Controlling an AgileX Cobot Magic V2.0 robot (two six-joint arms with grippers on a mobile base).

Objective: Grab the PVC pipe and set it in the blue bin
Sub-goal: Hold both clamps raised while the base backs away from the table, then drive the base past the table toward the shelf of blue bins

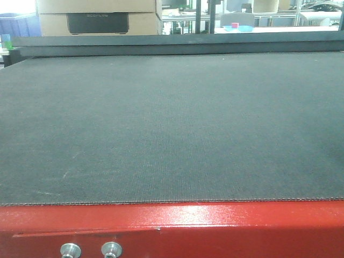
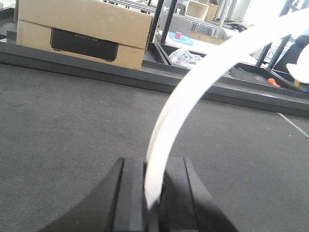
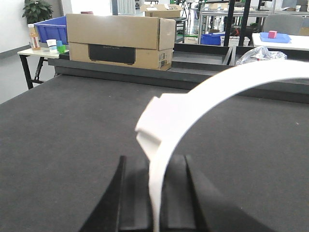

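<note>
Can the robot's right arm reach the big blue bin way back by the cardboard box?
Probably not from here. The blue plastic bin sits beyond the far edge of the dark table mat, partly behind the brown cardboard box, and the right end effector is clamped on a white curved plastic strip.

A dark grey mat [image 1: 172, 123] fills the front view, a red edge [image 1: 226, 223] with two metal knobs [image 1: 111, 250] along the bottom. Right wrist view, upper left — cardboard box [image 3: 120, 41], potted plant [image 3: 36, 9]; upper right, a pink cube [image 3: 273, 34].
</note>
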